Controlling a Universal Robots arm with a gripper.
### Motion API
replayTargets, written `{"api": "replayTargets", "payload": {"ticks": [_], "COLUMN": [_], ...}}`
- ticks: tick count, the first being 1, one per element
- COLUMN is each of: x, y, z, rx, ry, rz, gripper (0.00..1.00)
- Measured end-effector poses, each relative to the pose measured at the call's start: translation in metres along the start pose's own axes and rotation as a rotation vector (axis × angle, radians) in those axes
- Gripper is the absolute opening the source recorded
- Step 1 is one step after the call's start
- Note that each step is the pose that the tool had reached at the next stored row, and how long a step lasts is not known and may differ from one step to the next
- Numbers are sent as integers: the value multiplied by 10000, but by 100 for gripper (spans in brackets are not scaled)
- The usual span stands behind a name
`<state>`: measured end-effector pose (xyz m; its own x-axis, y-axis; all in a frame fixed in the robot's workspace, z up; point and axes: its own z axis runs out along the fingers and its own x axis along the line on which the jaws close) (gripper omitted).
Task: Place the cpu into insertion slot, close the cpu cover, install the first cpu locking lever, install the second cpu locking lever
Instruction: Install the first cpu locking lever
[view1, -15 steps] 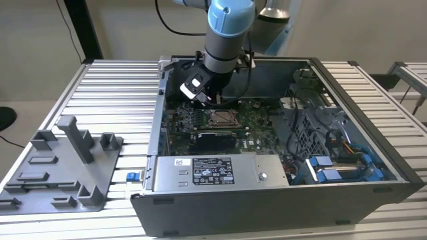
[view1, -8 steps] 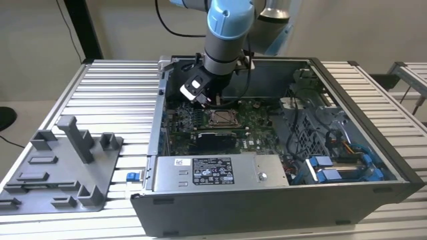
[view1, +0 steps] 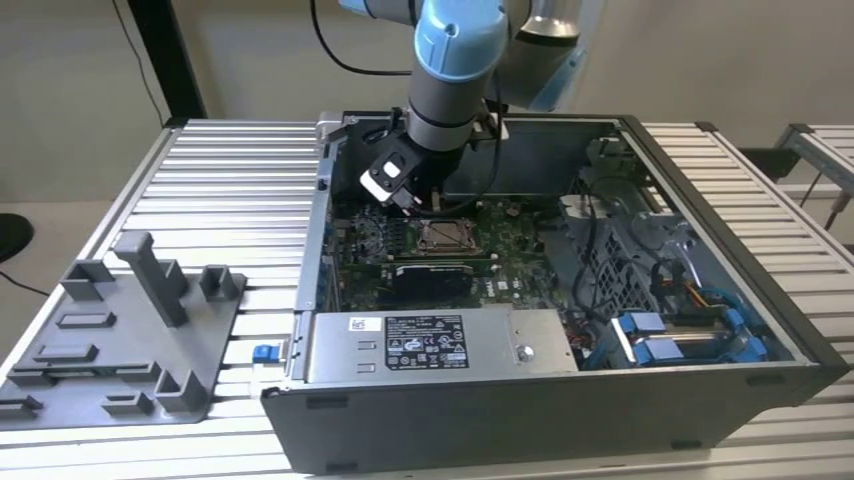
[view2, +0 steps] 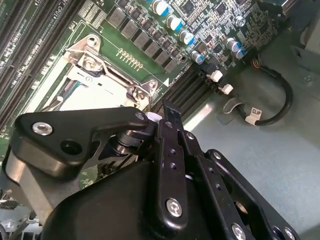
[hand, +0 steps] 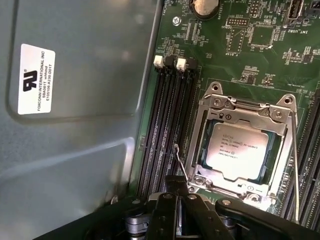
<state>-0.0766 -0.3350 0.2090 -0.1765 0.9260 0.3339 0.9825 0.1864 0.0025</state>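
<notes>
The cpu (hand: 239, 146) sits in the insertion slot (view1: 447, 237), with the cpu cover (hand: 248, 118) folded flat over its edges. One thin wire locking lever (hand: 179, 161) stands raised at the socket corner beside the memory slots (hand: 165, 125). Its tip is just ahead of the gripper (hand: 176, 182), and its long axis slants along that side of the socket. The jaws look drawn narrow, though I cannot tell whether they touch the wire.

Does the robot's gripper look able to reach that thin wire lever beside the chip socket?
Probably yes. The gripper hangs at the foot of the lever, which stands free between the cpu cover and the memory slots.
</notes>
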Motion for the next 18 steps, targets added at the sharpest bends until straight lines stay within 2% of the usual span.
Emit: {"api": "replayTargets", "payload": {"ticks": [8, 18], "x": [-4, -20], "y": [4, 71], "z": [10, 17], "rx": [-1, -1], "ry": [1, 1], "rz": [0, 0], "gripper": [0, 0]}}
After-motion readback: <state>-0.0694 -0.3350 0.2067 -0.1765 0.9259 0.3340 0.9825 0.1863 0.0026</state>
